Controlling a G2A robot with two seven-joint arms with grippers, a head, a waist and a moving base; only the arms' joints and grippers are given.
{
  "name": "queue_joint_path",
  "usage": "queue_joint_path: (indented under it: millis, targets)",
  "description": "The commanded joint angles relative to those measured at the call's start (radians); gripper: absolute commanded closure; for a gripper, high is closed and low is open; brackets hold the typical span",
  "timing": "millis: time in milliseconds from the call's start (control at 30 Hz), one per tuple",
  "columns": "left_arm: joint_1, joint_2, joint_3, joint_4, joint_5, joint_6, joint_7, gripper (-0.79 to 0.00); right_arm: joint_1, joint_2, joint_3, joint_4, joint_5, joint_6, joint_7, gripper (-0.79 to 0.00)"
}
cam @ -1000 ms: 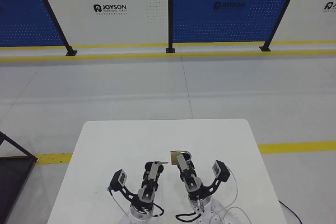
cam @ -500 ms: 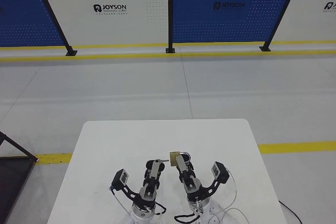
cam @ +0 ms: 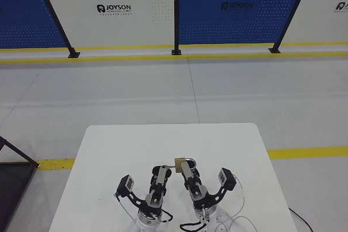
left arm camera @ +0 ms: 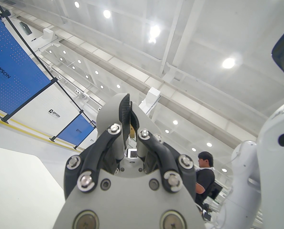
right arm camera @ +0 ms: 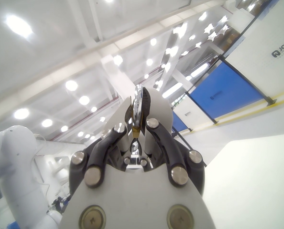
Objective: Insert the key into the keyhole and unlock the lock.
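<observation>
We're clamping the brass padlock with the silver shackle [cam: 180, 162] tight in the right gripper [right arm camera: 138, 97], up above the white table [cam: 104, 151]. The left gripper [left arm camera: 128, 102] is pinching the small metal key [cam: 170, 168] just at the padlock's 9 o'clock. Our guess: we should be letting go of the key now that the blade is in the keyhole.

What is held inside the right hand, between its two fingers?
The right hand is shut on a brass padlock with a silver shackle. The shackle and one brass edge show; the fingers cover the rest, so no keyhole can be seen.
</observation>
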Motion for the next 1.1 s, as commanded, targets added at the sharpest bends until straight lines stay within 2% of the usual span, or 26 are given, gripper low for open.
queue_joint_path:
  millis: [0, 300, 400, 433, 467, 500, 867, 967, 1067]
  targets:
    - [-0.001, -0.002, 0.000, 0.003, 0.001, -0.001, -0.001, 0.000, 0.001, -0.001, 0.000, 0.002, -0.004, 0.005, 0.005, 0.000]
    - [-0.005, -0.008, 0.001, 0.013, 0.031, 0.003, 0.003, 0.000, 0.001, -0.006, 0.002, 0.005, -0.023, 0.017, 0.013, 0.000]
    - [-0.004, -0.009, 0.000, 0.014, 0.031, 0.003, 0.003, -0.379, 0.000, -0.007, 0.006, 0.004, -0.026, 0.018, 0.010, 0.000]
    - [-0.004, -0.010, -0.001, 0.014, 0.031, 0.003, 0.003, -0.640, -0.001, -0.008, 0.007, 0.003, -0.025, 0.016, 0.009, 0.000]
    - [-0.003, -0.009, -0.003, 0.013, 0.030, 0.002, 0.002, -0.760, -0.001, -0.008, 0.009, 0.003, -0.025, 0.013, 0.009, 0.000]
    - [-0.002, -0.009, -0.005, 0.014, 0.030, 0.000, 0.000, -0.785, -0.003, -0.007, 0.011, 0.002, -0.024, 0.011, 0.009, 0.000]
    - [0.018, 0.000, -0.055, -0.001, 0.007, -0.046, -0.046, -0.785, -0.022, -0.002, 0.045, -0.021, -0.014, -0.020, 0.025, 0.000]
    - [0.024, 0.012, -0.087, 0.006, -0.011, -0.096, -0.106, -0.785, -0.029, 0.006, 0.069, -0.024, -0.021, -0.034, 0.067, 0.000]
    - [0.026, 0.034, -0.105, 0.002, -0.026, -0.096, -0.173, -0.727, -0.038, 0.016, 0.091, -0.034, -0.013, -0.066, 0.130, 0.000]
